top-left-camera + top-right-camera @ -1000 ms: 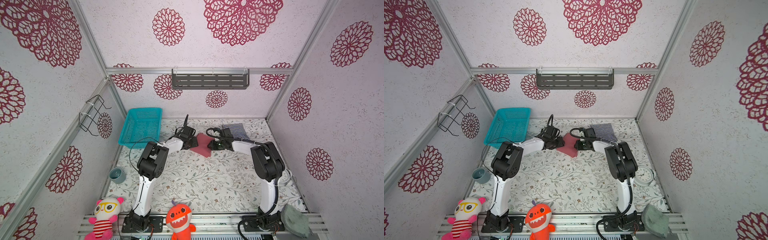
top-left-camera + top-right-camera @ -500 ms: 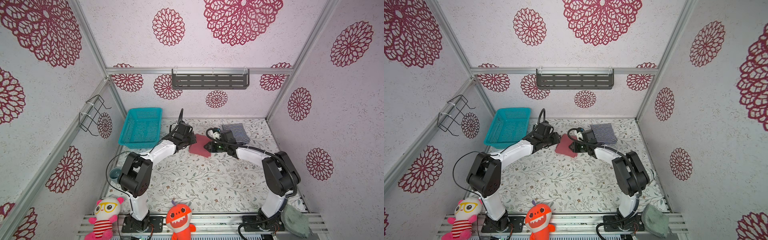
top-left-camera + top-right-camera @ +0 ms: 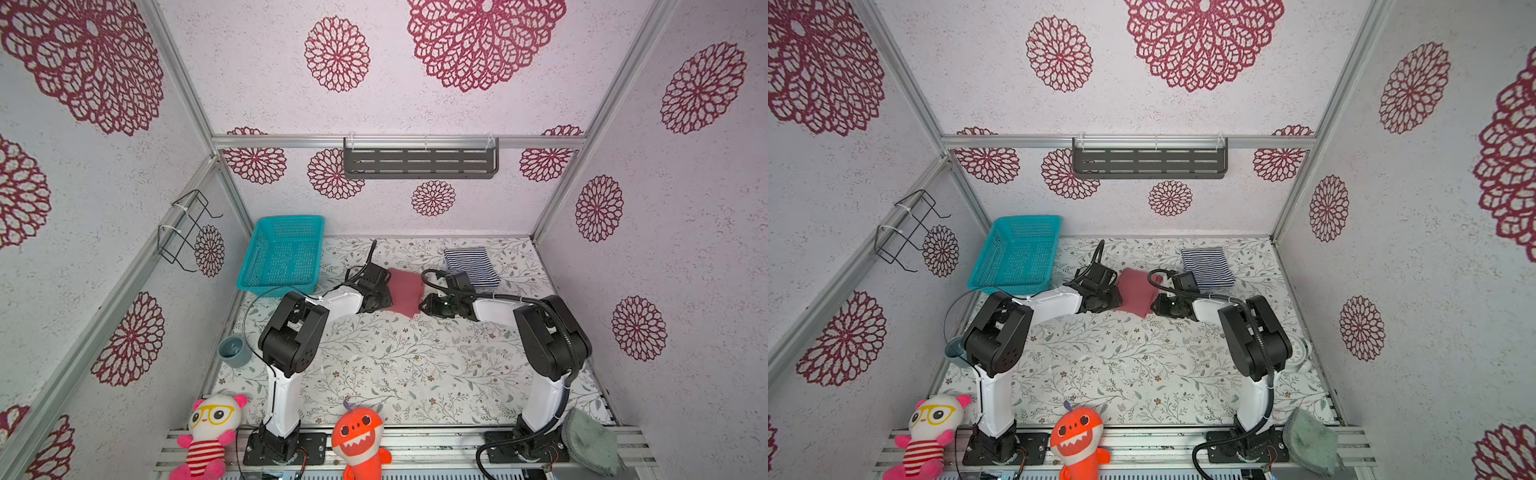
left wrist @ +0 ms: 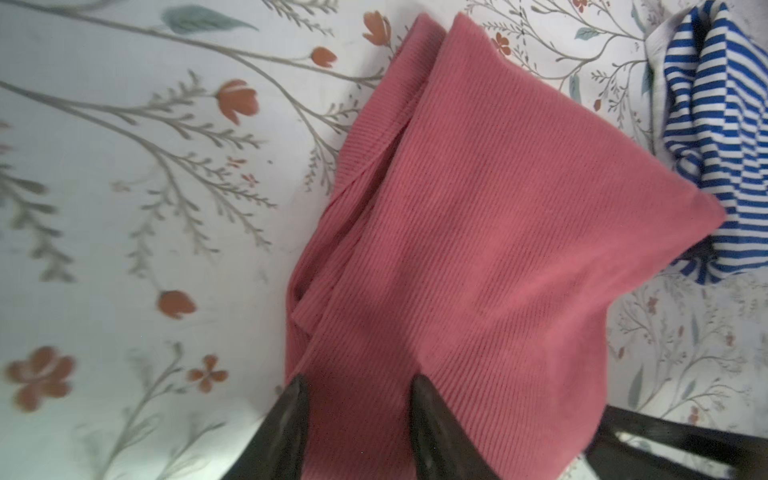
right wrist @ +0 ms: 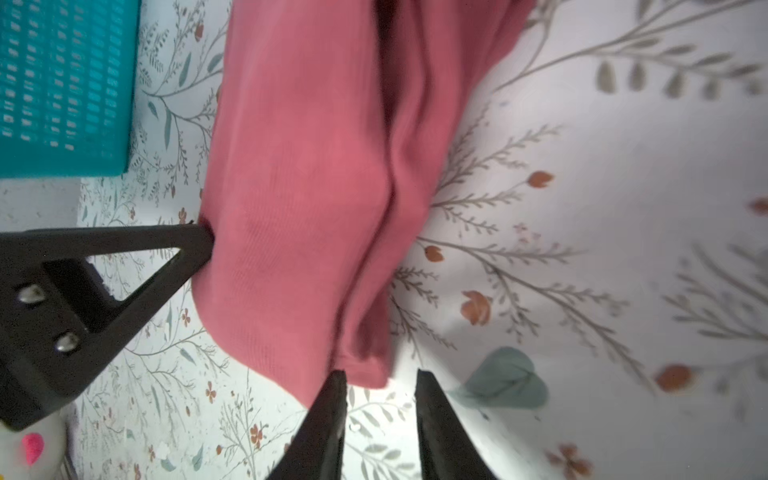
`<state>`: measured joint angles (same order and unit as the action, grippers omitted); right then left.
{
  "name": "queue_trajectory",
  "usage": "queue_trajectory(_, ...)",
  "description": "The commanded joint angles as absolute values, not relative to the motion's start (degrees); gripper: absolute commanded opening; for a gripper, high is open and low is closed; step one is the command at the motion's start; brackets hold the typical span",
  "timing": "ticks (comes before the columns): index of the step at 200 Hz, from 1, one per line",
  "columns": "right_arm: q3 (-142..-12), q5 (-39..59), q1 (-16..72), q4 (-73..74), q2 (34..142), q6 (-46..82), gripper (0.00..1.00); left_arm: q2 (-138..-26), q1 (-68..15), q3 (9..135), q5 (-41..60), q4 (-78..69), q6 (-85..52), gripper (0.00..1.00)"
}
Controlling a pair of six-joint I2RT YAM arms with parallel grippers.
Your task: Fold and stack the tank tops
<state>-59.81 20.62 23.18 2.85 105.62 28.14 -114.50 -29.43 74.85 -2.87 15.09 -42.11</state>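
Note:
The plain rose-red tank top (image 3: 405, 293) (image 3: 1136, 293) lies folded on the floral table, toward the back, between my two grippers. The striped tank top (image 3: 469, 264) (image 3: 1206, 266) lies folded just behind and to the right of it, close beside it in the left wrist view (image 4: 723, 124). My left gripper (image 3: 386, 299) (image 4: 358, 386) is open at the red top's (image 4: 519, 228) left edge, with ribbed cloth showing between its fingertips. My right gripper (image 3: 422, 305) (image 5: 380, 376) is open just off the red top's (image 5: 311, 166) near right corner, with bare table between its fingers.
A teal basket (image 3: 282, 253) stands at the back left, a small grey-blue cup (image 3: 235, 351) by the left wall. Two plush toys (image 3: 212, 432) (image 3: 359, 436) and a fuzzy grey-green cloth (image 3: 590, 440) sit along the front rail. A white round object (image 3: 1296, 353) lies by the right arm.
Half a second ago both arms had their elbows higher; now their elbows are lower again. The red top stays between the grippers and looks about as wide as a second ago.

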Motion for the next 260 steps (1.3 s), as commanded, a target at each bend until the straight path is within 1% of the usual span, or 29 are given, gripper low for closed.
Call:
queue_trajectory(1, -60.3, 20.7, 21.4, 0.8, 98.1, 26.8, 0.45, -107.3, -28.0, 77.2, -5.3, 19.2, -37.1, 0.52)
queue_trajectory(8, -60.2, 20.6, 20.5, 1.0, 97.4, 27.0, 0.55, -107.1, -27.2, 77.8, -3.2, 19.4, -36.6, 0.56)
queue_trajectory(17, -60.4, 19.5, 20.0, 0.7, 97.1, 27.8, 0.65, -107.8, -26.4, 79.0, -0.8, 20.0, -35.6, 0.62)
queue_trajectory(22, -60.6, 19.0, 19.8, 0.5, 97.3, 28.6, 0.68, -108.6, -26.0, 79.9, 0.2, 20.3, -34.6, 0.65)
queue_trajectory(35, -60.8, 19.2, 19.8, 1.5, 97.9, 32.0, 0.72, -111.7, -25.7, 83.0, 2.8, 22.6, -30.5, 0.71)
queue_trajectory(50, -58.9, 20.2, 20.2, 6.7, 98.4, 38.0, 0.74, -116.6, -25.5, 86.5, 6.3, 24.5, -25.2, 0.74)
queue_trajectory(77, -56.6, 20.5, 22.2, 15.3, 100.9, 44.4, 0.74, -122.1, -24.3, 91.6, 8.8, 28.0, -21.4, 0.78)
queue_trajectory(102, -57.3, 20.4, 24.1, 20.6, 105.1, 47.0, 0.73, -124.5, -23.4, 93.6, 10.1, 29.2, -20.7, 0.78)
queue_trajectory(136, -59.9, 21.4, 25.3, 25.1, 112.1, 50.1, 0.71, -126.5, -23.3, 93.1, 10.5, 29.1, -22.1, 0.76)
queue_trajectory(169, -62.5, 22.4, 26.2, 27.6, 117.8, 52.4, 0.68, -127.9, -23.5, 90.6, 12.4, 25.4, -25.3, 0.73)
queue_trajectory(196, -64.6, 22.7, 26.9, 28.2, 121.3, 53.0, 0.67, -128.5, -24.0, 89.6, 13.7, 23.3, -27.6, 0.67)
queue_trajectory(221, -65.7, 22.7, 27.0, 28.7, 123.4, 53.3, 0.64, -128.8, -24.5, 88.9, 15.0, 21.0, -30.1, 0.58)
queue_trajectory(241, -66.4, 22.6, 27.0, 28.7, 124.5, 52.8, 0.57, -128.5, -24.7, 87.6, 15.2, 18.6, -32.2, 0.44)
queue_trajectory(250, -67.0, 22.6, 27.0, 28.4, 125.0, 52.4, 0.48, -128.3, -24.6, 86.9, 15.0, 17.4, -33.0, 0.39)
queue_trajectory(260, -67.7, 22.7, 26.9, 27.8, 125.5, 51.5, 0.38, -128.3, -24.6, 86.7, 15.2, 16.6, -33.8, 0.31)
